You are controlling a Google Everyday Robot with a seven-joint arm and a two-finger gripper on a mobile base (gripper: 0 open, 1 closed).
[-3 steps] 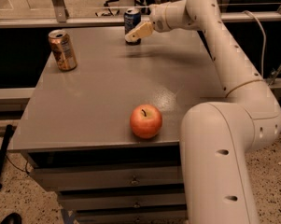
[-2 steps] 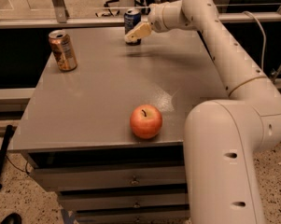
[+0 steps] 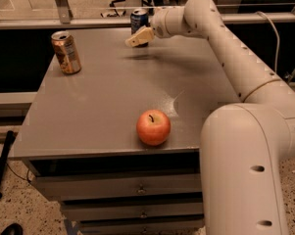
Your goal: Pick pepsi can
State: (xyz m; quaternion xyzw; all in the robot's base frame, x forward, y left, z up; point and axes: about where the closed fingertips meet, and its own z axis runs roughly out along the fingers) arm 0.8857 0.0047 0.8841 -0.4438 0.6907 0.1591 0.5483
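The pepsi can (image 3: 139,17), dark blue with a silver top, is at the far edge of the grey table (image 3: 103,102), near the middle. My gripper (image 3: 138,33) reaches in from the right and is open around the can. One tan finger (image 3: 139,37) lies across the can's lower front, and the other finger is hidden behind the can. A shadow lies on the table just below the gripper. The can's base is hidden by the finger.
A gold-brown can (image 3: 66,52) stands upright at the table's far left. A red apple (image 3: 153,127) sits near the front edge. My white arm (image 3: 245,131) fills the right side. Drawers (image 3: 137,190) are below the tabletop, and a rail runs behind the table.
The gripper and the can have shifted only slightly at the far edge. The apple and the gold-brown can have not moved.
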